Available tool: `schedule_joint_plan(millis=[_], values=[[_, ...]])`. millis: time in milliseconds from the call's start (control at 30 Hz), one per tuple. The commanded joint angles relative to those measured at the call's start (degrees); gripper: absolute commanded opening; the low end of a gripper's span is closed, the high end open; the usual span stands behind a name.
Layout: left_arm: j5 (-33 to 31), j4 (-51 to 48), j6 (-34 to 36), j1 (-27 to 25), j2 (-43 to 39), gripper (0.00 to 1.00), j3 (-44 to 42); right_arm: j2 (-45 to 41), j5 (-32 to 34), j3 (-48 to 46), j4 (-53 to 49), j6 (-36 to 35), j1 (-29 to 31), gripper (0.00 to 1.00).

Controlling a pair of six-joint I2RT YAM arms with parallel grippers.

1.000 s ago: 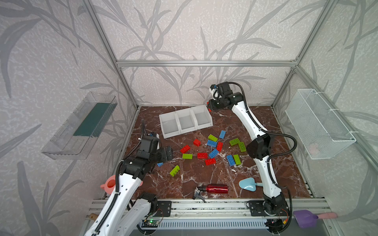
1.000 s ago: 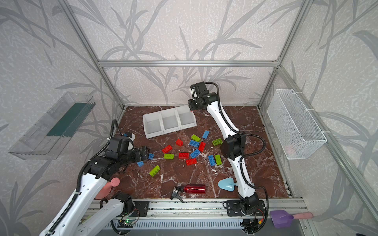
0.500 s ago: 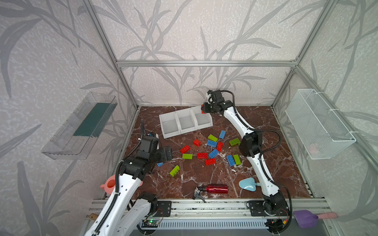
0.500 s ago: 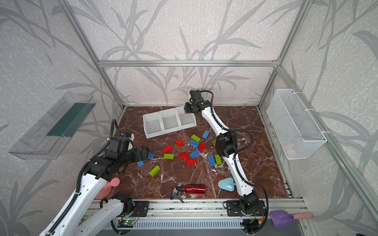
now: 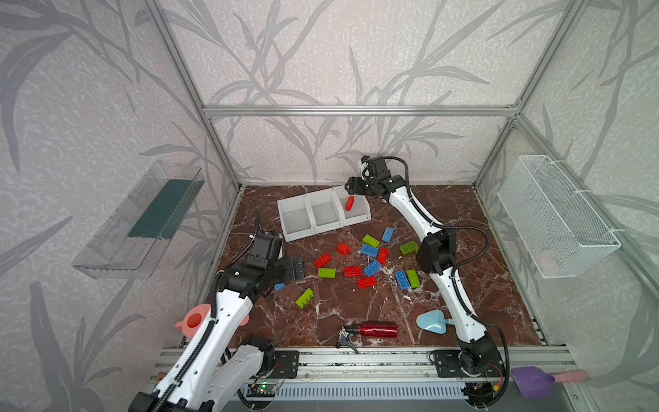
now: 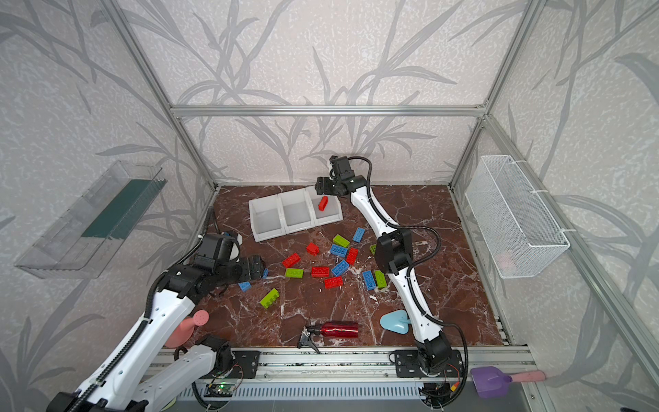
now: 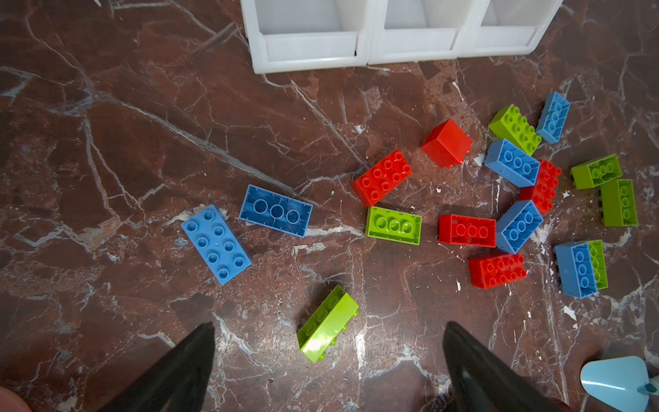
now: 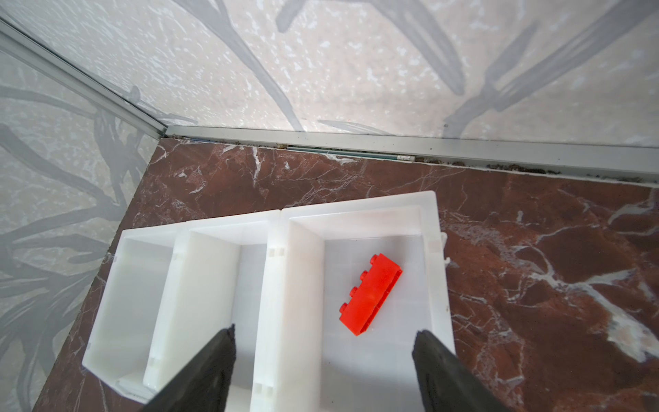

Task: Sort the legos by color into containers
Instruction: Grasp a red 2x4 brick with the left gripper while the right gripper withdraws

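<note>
Red studded brick (image 8: 371, 294) lies inside the smooth white end bin (image 8: 356, 208); right tool (image 8: 325, 329) and left tool (image 7: 328, 323) gape wide, empty.

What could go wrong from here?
1. The blue brick and its green neighbour lie pressed together; pinching either may carry both into one bin.
2. The tipped green brick, lined up with the open left gripper, lies on its side and may slip or roll when pinched.
3. The right gripper hangs open over the right bin, with the red brick inside; clipping the rim could shift the bins.
</note>
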Motion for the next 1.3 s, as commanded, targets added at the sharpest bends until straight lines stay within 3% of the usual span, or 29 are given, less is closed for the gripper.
schedule_joint_plan(millis=[0,167,333,500,700,933,1267], values=[[3.96,-0.53,2.38,-0.2,4.16,0.99,2.07,-10.25,-2.25,-3.33,-0.98,-3.79,0.4,0.81],[5.49,-2.35,3.66,-0.29,12.17,0.99,5.57,-24.72,-1.08,-21.8,2.1,-5.44,0.32,0.86],[4.89,-2.06,4.54,-0.94,17.72,0.98,8.04,-44.16,-0.1,-53.35,19.97,-3.88,0.19,1.0],[4.16,-1.89,5.86,-2.46,22.48,0.94,10.63,-59.38,2.06,-76.1,29.24,-2.81,0.06,0.99],[3.74,-2.68,7.59,-4.61,28.97,0.9,13.47,-72.3,2.4,-96.07,35.04,-0.2,-0.03,0.99],[3.48,-2.08,8.24,-7.61,35.19,0.85,15.52,-82.18,3.14,-110.06,38.0,0.92,-0.12,0.99],[-0.2,-1.61,7.56,-9.23,45.76,0.79,20.93,-84.82,2.12,-115.33,39.81,-0.03,-0.29,0.99]])
